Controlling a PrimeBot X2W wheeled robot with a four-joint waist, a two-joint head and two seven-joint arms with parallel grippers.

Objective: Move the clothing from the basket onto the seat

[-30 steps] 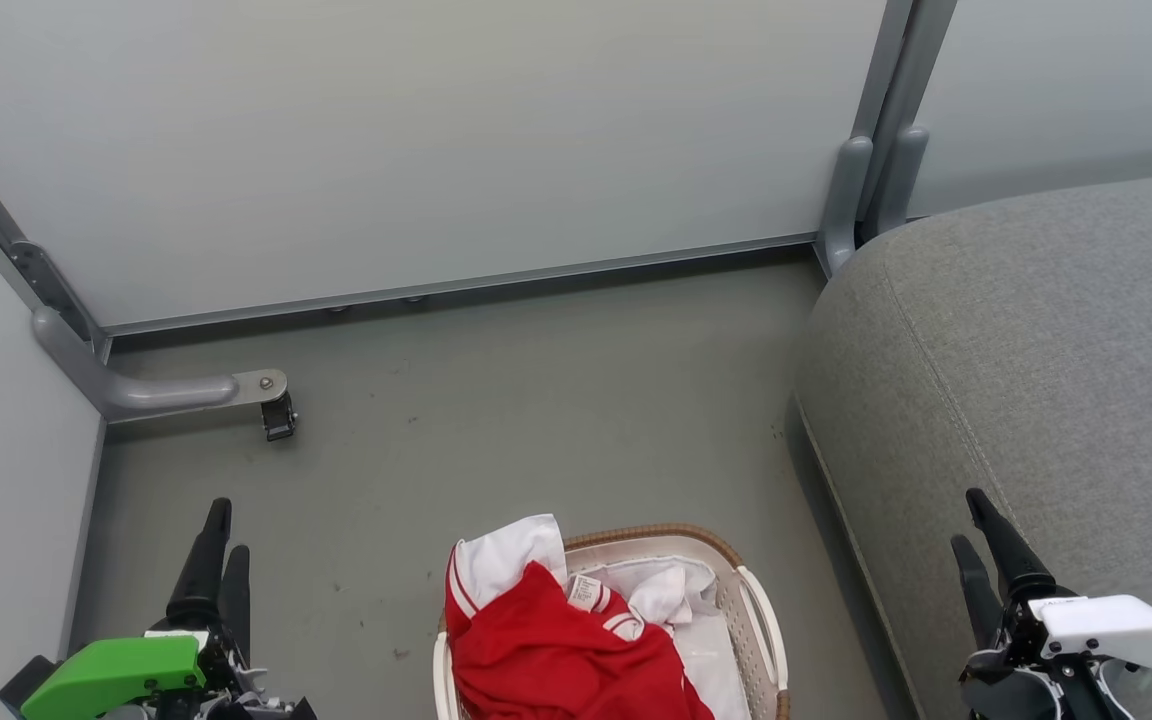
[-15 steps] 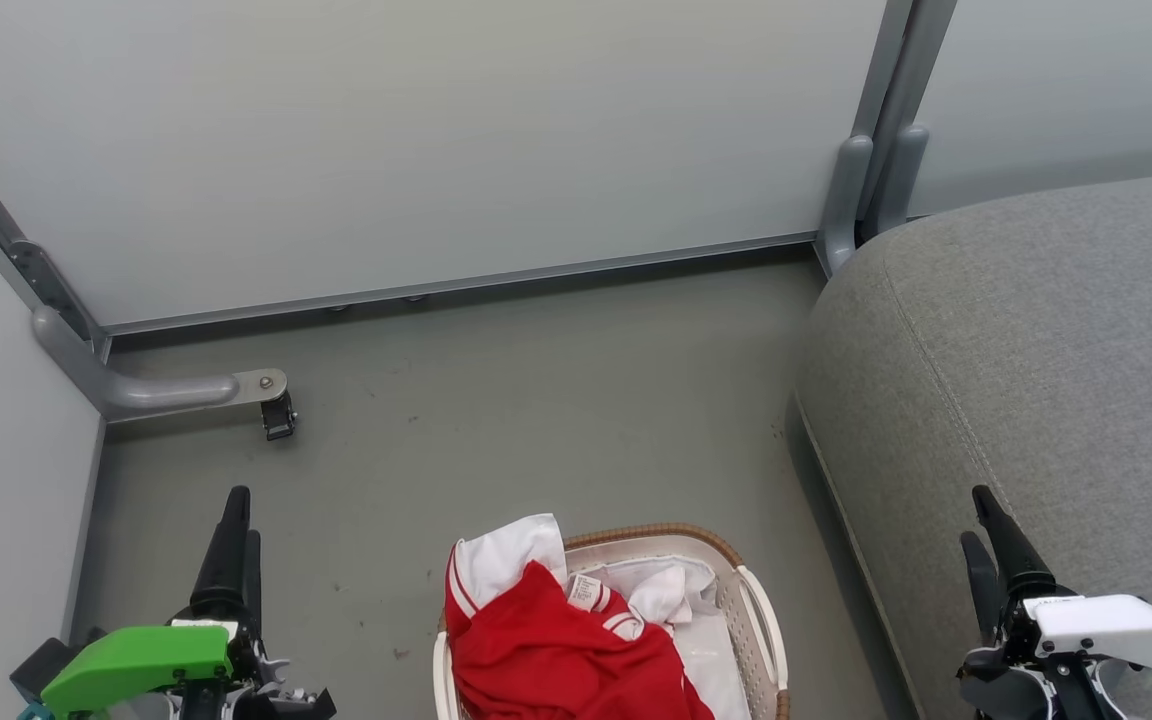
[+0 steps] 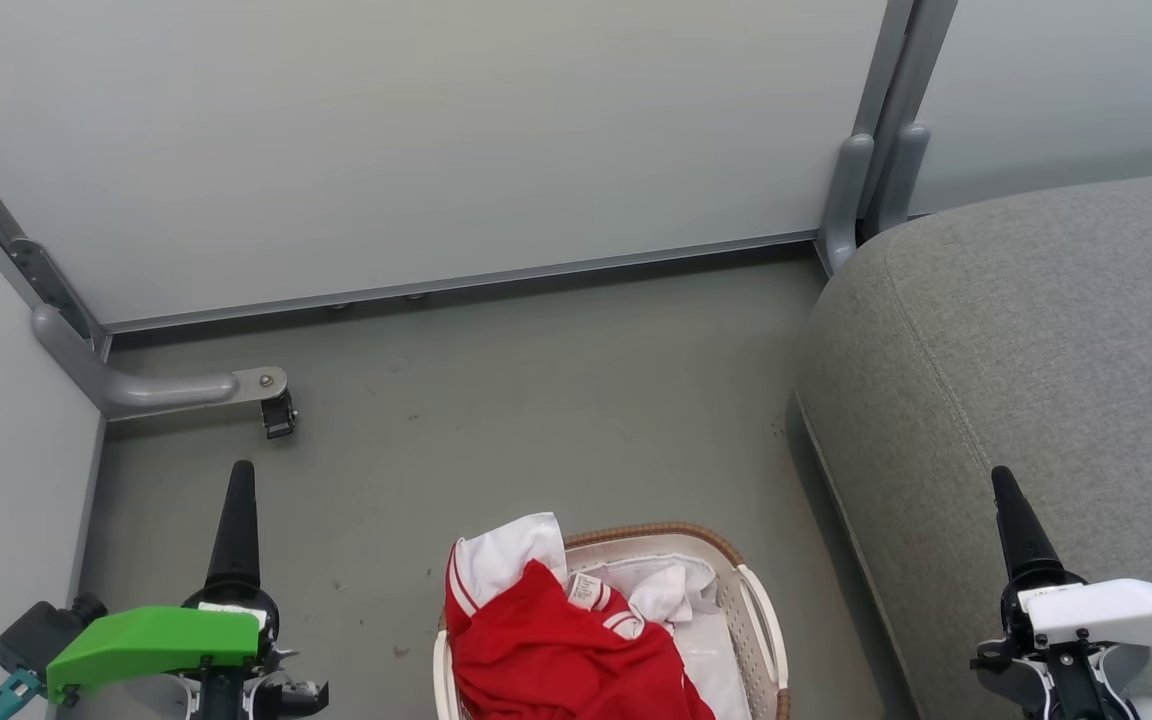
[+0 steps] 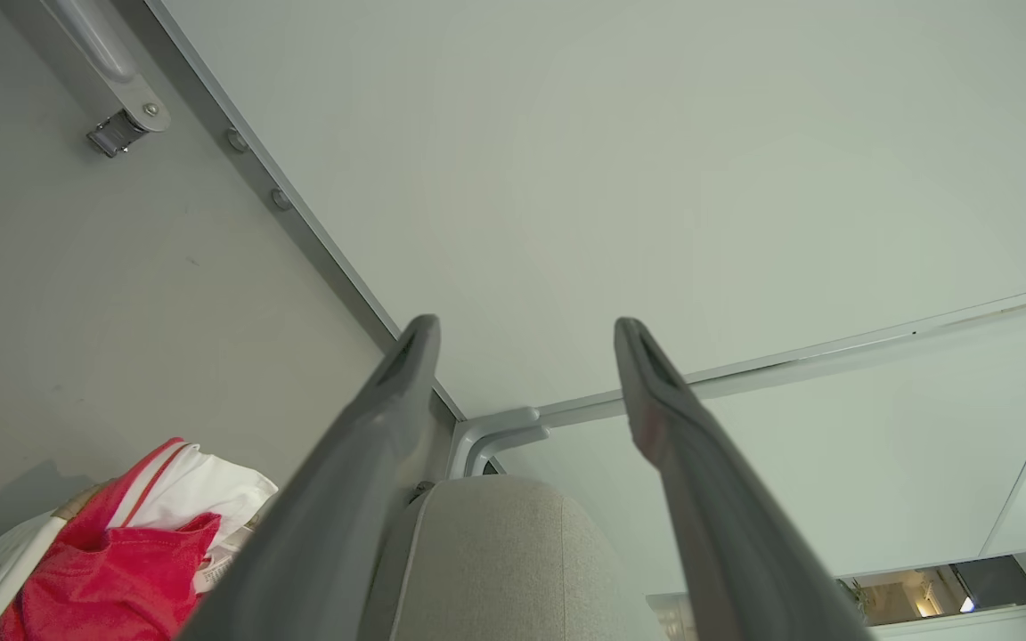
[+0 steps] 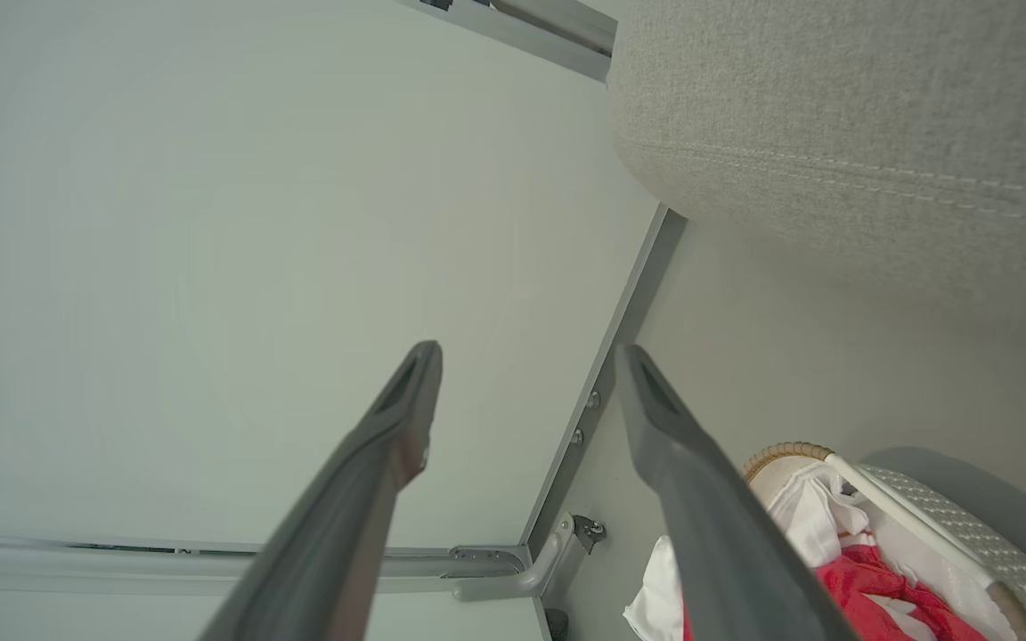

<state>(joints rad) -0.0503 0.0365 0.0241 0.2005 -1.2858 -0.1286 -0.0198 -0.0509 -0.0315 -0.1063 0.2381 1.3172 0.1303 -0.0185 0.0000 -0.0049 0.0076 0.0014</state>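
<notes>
Both arms have rolled: each pair of fingers now stacks edge-on in the head view.
Left gripper (image 4: 524, 322) and right gripper (image 5: 526, 349) gape wide, empty. The red clothing (image 3: 556, 650) lies heaped in the basket (image 3: 764, 620) between them, well apart from both. Seat (image 3: 1036, 330) edges the right; open floor (image 3: 536, 400) ahead.

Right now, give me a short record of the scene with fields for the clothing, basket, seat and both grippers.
basket: cream basket on the floor, left of the seat
clothing: red and white garments heaped in the basket, spilling over its left rim
seat: grey, no garment on its visible part
left gripper: left gripper open, holding nothing
right gripper: right gripper open, holding nothing
task state: not yet started
</notes>
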